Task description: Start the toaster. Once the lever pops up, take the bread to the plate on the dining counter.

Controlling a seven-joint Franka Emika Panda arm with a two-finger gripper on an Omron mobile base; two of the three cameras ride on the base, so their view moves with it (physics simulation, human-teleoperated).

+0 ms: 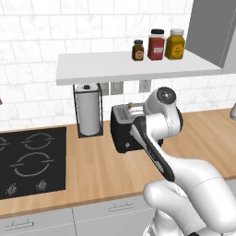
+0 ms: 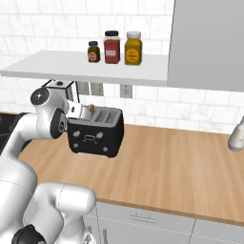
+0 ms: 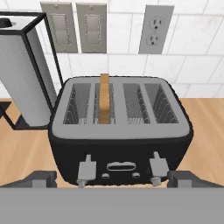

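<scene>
bread (image 3: 104,98) stands on edge in the second slot from the left of the toaster (image 3: 120,131), top crust poking above the silver top, so it is loaded but not pushed down

toaster sits on the wood worktop (image 2: 162,162), toward its back edge by the tiled wall, just beside the paper towel holder (image 3: 24,74) on its left; hob (image 1: 30,159) is further left along the same worktop

two levers on the front face, left lever (image 3: 86,168) and right lever (image 3: 158,166), both look up; small knobs and a centre button between them

gripper (image 3: 112,180) hangs in front of the toaster face, fingers spread wide apart, holding nothing, tips low at either side of the front

step in hand, as I judge it: press a lever to start. bread is in the left pair of slots, so left lever is the likely one

doing it well: bring fingers together or use one tip, line it up over the left lever tab, push straight down until it latches, don't shove the toaster back toward the wall

risk: tip slips off the small tab, or hits the knob under it

plate and dining counter come later
</scene>
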